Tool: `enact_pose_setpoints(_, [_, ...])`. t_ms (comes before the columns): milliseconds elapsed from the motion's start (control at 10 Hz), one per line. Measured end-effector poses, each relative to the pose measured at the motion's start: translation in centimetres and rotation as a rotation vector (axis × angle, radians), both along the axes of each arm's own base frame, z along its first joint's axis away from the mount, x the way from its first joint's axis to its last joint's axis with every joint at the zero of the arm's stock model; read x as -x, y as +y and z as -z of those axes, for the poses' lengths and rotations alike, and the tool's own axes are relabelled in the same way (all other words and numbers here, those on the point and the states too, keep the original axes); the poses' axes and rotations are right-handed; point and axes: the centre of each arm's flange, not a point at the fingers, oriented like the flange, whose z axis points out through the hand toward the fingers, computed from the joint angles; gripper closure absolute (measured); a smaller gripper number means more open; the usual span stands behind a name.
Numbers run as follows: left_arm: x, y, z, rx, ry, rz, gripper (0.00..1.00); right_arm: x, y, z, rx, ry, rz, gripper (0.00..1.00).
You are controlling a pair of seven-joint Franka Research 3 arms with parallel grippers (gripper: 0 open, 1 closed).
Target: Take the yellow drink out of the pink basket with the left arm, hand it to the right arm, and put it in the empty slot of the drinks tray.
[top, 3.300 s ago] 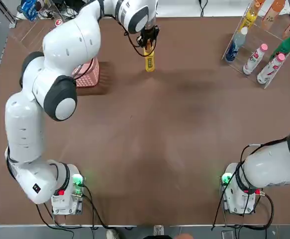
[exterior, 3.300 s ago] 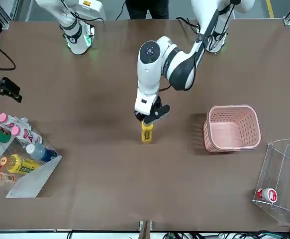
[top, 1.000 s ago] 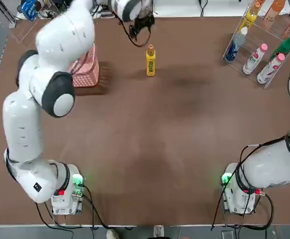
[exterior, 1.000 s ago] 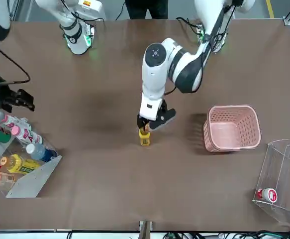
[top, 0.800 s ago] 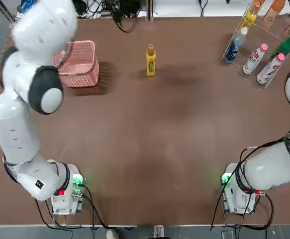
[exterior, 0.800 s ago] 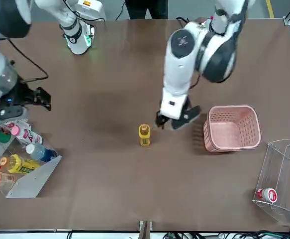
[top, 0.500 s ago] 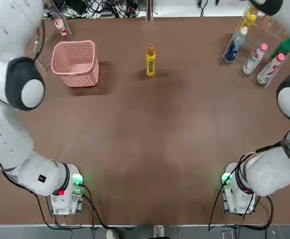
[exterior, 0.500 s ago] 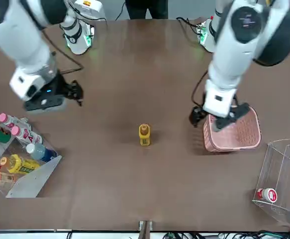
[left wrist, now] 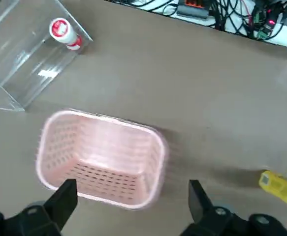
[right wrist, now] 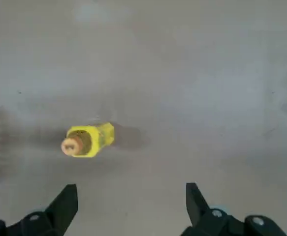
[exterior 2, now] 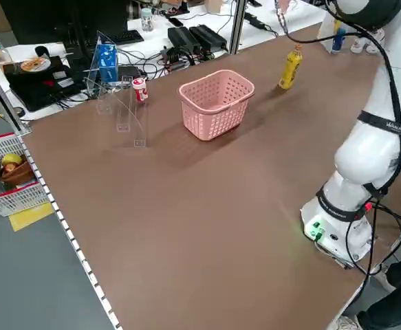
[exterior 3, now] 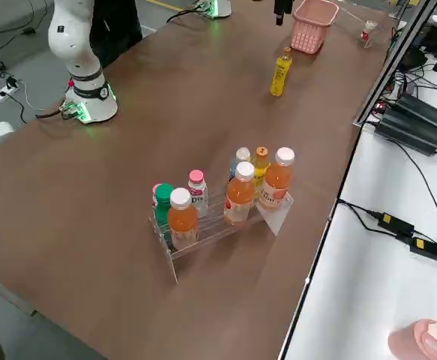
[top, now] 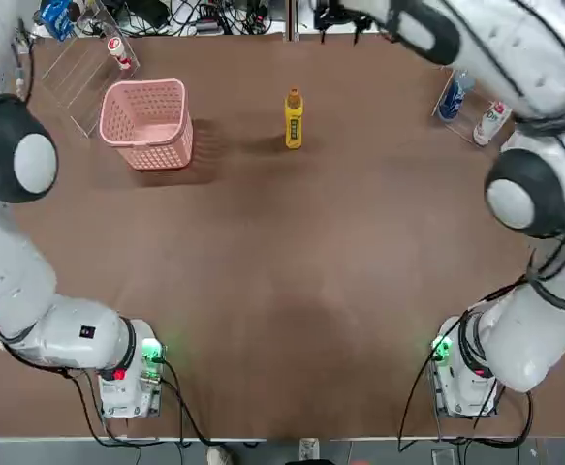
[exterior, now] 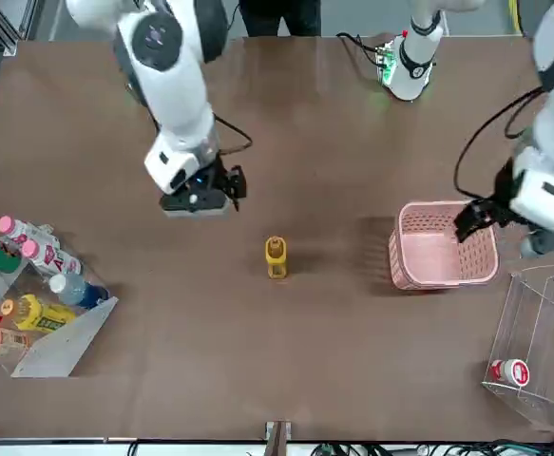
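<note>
Yellow drink: I saw the yellow drink [exterior: 276, 257] standing upright on the bare table [top: 292, 291], out of the basket and held by neither arm; it was between the pink basket and the drinks tray, nearer the basket.
Pink basket: I found the pink basket [top: 148, 122] upright and empty, beside the drink and apart from it.
Left gripper: I read the left gripper [left wrist: 131, 206] as spread wide with nothing between its fingers [left wrist: 64, 201]; in the front view it hung above the basket's outer side, and its wrist camera looked down into the basket.
Right gripper: I read the right gripper [right wrist: 130, 209] as spread wide too, and empty; in the front view it was raised over the table, to the tray side of the drink and clear of it, and its wrist camera looked down on the drink's cap.
Drinks tray: I saw the drinks tray [exterior 3: 218, 217] at the far right corner of the table, carrying orange, white-and-pink, green and blue bottles; I could not tell which lane was free.
Clear box: I noted a clear acrylic box [exterior: 541, 342] beyond the basket, with one small red-and-white bottle [exterior: 510, 371] lying in it.
</note>
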Motion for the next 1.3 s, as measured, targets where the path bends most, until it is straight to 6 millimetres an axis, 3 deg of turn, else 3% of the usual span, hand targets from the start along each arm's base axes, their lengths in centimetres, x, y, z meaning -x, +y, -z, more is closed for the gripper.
enact_pose_setpoints(200, [-0.4, 3.9, 0.3, -0.005, 0.014, 0.050, 0.00, -0.4, 4.1, 4.0, -0.018, -0.023, 0.008, 0.03])
enact_pose_setpoints(400, [-0.4, 4.7, 0.5, 0.004, 0.019, 0.051, 0.00, 0.4, 7.7, 8.5, -0.008, -0.013, -0.010, 0.04])
enact_pose_setpoints(500, [-0.4, 5.0, 0.5, 0.012, 0.023, 0.045, 0.00, 0.6, 8.9, 9.9, -0.007, -0.016, -0.019, 0.04])
enact_pose_setpoints(700, [-0.4, 5.7, 0.7, 0.016, 0.031, 0.034, 0.00, 0.5, 9.3, 11.0, -0.003, -0.011, 0.010, 0.06])
enact_pose_setpoints(1300, [-0.3, 5.0, 0.7, 0.018, 0.035, 0.046, 0.00, -0.4, 10.4, 16.1, -0.015, -0.024, 0.059, 0.12])
